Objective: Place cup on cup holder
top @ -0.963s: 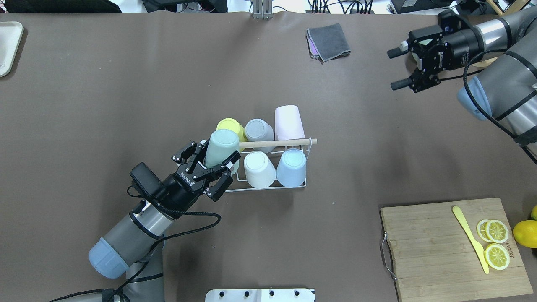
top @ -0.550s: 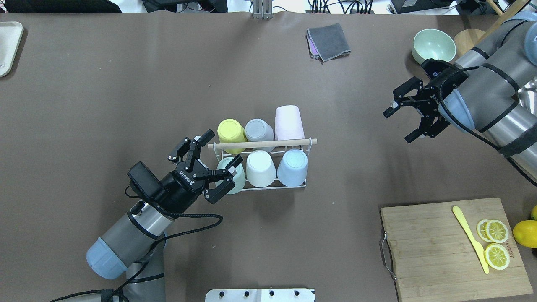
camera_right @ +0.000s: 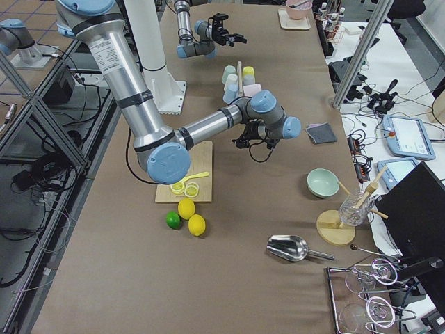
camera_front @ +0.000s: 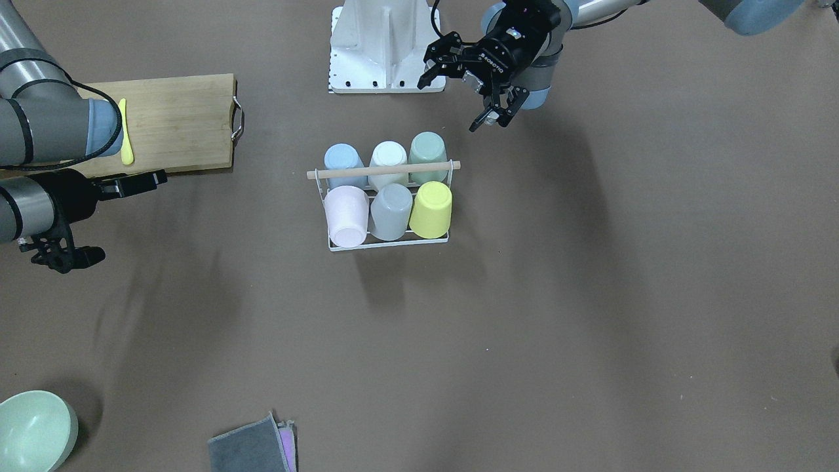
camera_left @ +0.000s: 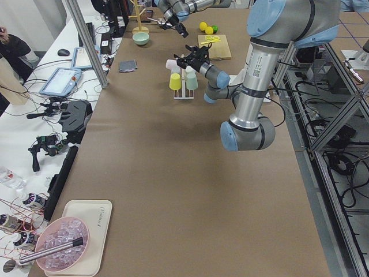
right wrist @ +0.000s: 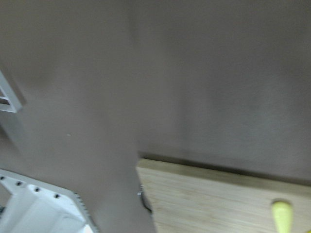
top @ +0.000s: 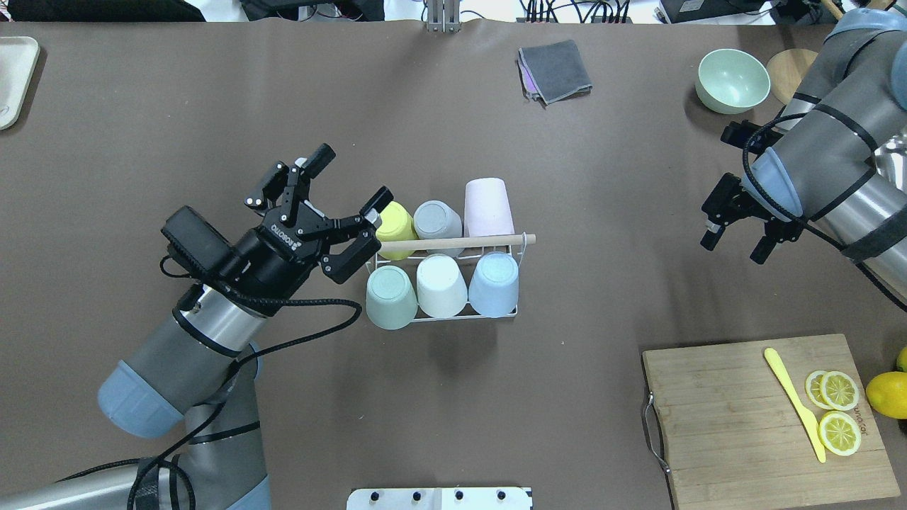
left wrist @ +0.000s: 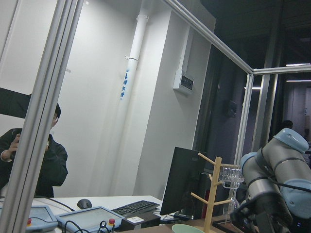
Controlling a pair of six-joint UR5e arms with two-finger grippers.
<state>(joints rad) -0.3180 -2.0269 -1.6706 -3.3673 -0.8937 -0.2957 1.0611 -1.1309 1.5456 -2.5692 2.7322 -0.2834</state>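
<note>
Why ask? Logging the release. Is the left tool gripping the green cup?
No, the left tool is open, apart from the green cup seated on the cup holder.

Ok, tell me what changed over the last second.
The left gripper released the green cup, now upside down on the cup holder's near corner, and drew away open. The right gripper, open, swung from the far edge back toward the robot. The other five cups stayed put.

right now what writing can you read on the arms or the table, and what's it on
"ROBOTIQ": white letters on the black body of the left gripper.
Mark near the edge of the cutting board: too small to read.
Blue letters on the wall pipe: too blurred to read.
</note>
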